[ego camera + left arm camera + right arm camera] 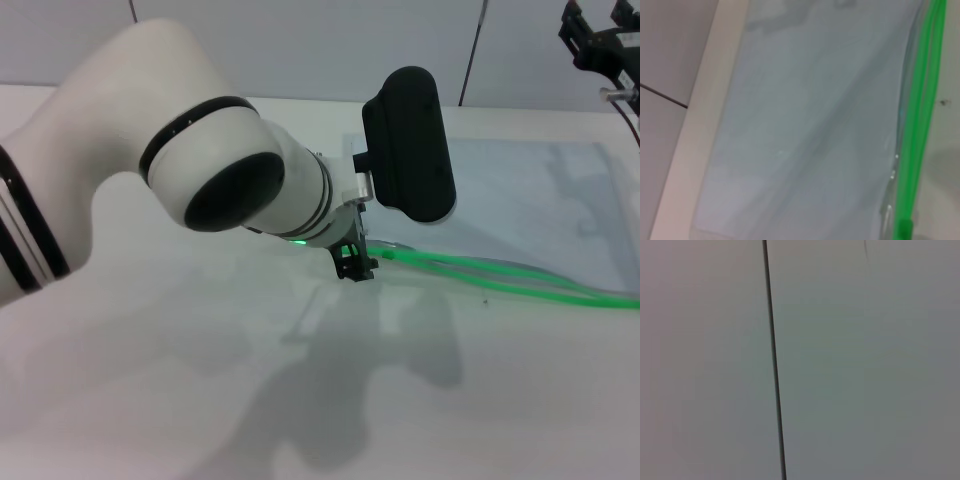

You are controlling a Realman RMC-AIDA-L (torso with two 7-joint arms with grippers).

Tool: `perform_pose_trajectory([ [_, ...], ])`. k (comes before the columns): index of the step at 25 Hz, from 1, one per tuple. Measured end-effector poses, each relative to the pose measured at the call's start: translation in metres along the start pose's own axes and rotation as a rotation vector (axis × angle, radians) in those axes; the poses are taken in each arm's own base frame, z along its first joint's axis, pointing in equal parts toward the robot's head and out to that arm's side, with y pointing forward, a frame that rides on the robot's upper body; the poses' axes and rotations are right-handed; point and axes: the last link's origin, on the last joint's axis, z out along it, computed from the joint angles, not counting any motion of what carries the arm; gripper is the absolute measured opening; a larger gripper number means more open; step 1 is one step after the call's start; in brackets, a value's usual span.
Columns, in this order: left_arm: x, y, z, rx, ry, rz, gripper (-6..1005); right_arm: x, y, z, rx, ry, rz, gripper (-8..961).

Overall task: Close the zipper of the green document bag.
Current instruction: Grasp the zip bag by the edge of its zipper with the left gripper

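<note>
The green document bag (520, 200) lies flat on the white table, right of centre in the head view. Its zipper (480, 272) runs along the near long edge as two bright green strands that spread apart toward the right. My left gripper (355, 266) is down at the table at the zipper's left end, where the strands meet. The slider shows just right of it. The left wrist view looks along the translucent bag (810, 125) with the green zipper (920, 110) beside it. My right gripper (600, 40) hangs raised at the far right, away from the bag.
The white table (200, 400) stretches left and toward me from the bag. Grey wall panels (300, 50) stand behind its far edge. The right wrist view shows only a wall panel (865, 365) with a dark seam.
</note>
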Motion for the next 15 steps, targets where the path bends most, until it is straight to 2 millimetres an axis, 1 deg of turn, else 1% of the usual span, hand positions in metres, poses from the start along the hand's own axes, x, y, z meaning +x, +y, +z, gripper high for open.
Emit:
perform_pose_trajectory([
  [9,0.001,-0.004,0.005,0.018,0.008,0.007,666,-0.001,0.001,0.001,-0.002,-0.003,0.009,640],
  [15,-0.002,-0.004,0.013,0.028,0.008,0.022,663,-0.002,0.001,0.001,-0.003,-0.004,0.012,640],
])
